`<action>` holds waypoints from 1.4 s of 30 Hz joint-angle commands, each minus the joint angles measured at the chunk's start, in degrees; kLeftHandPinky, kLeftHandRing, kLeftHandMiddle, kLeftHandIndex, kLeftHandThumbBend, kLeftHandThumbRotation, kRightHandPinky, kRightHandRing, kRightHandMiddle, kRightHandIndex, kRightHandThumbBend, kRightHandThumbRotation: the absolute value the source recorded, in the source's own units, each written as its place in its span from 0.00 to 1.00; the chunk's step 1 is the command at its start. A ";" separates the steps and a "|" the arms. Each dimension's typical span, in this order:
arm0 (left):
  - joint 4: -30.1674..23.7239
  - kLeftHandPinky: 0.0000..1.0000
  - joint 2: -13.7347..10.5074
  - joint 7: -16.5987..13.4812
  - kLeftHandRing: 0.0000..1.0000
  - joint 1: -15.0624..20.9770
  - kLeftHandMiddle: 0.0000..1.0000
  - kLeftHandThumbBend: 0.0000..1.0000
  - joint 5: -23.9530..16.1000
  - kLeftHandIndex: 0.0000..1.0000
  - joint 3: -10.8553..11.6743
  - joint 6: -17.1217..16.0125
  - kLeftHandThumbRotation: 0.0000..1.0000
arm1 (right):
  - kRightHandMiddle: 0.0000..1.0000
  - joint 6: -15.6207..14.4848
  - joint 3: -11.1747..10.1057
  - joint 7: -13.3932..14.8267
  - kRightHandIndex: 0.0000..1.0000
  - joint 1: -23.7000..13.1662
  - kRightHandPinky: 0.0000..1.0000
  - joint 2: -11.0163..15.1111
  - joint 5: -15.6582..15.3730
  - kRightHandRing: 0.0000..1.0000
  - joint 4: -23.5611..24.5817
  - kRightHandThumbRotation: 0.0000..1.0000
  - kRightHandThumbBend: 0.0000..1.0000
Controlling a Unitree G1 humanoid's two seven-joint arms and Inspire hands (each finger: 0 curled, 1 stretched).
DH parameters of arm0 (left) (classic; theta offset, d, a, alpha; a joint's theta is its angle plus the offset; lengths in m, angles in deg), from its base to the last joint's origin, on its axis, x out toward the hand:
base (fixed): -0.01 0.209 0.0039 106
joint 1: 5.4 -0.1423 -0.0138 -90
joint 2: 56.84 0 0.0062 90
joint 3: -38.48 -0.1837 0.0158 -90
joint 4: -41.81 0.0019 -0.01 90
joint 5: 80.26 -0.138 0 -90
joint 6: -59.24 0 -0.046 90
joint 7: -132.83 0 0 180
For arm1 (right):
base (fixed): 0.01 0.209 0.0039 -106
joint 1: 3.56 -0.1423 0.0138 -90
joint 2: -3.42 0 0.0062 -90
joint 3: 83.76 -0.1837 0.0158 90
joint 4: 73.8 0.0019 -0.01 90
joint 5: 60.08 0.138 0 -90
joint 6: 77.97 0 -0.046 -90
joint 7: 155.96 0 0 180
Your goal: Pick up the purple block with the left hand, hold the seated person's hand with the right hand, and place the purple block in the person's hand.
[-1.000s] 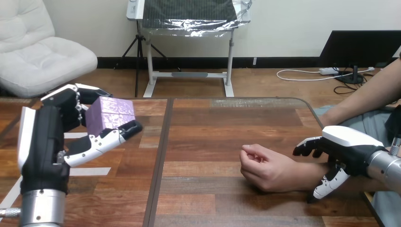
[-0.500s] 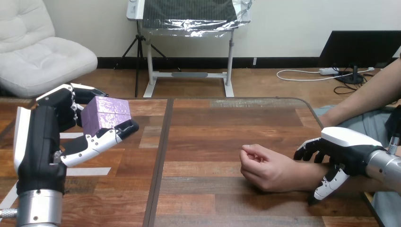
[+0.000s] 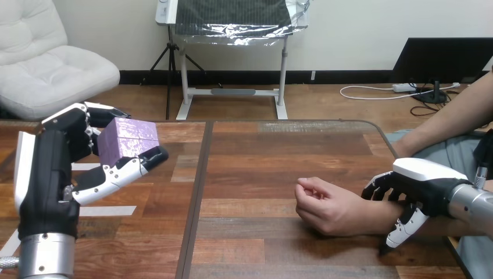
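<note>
Purple block (image 3: 129, 139), pinched by the left hand (image 3: 52, 168), should be carried level to the person's hand (image 3: 325, 206), its wrist (image 3: 372, 214) clasped by the right hand (image 3: 427, 180).

The purple block (image 3: 129, 139) is pale violet, finely mottled with lighter flecks. The left hand (image 3: 49, 171) and the right hand (image 3: 427, 183) are black with white shells (their forearms are silver). The table (image 3: 261, 168) is reddish-brown wood in banded planks, with white strips (image 3: 110, 211) at its left.
</note>
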 commanded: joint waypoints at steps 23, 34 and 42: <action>-2.03 0.25 0.13 -0.31 0.31 2.32 0.38 0.48 -0.01 0.40 1.48 -2.14 0.00 | 0.76 -3.26 4.56 -2.13 0.77 4.17 0.57 -1.51 -2.21 0.69 -3.64 0.17 0.95; -1.80 0.24 0.09 -0.24 0.30 2.46 0.37 0.47 0.18 0.40 1.48 -2.58 0.00 | 0.65 -4.37 5.29 -1.80 0.72 4.51 0.42 -1.67 -3.01 0.56 -2.37 0.14 0.95; -1.86 0.24 0.11 -0.27 0.30 2.46 0.37 0.47 0.12 0.40 1.43 -2.84 0.00 | 0.60 -4.72 6.07 -1.63 0.68 4.19 0.38 -1.93 -3.36 0.50 -2.87 0.14 0.94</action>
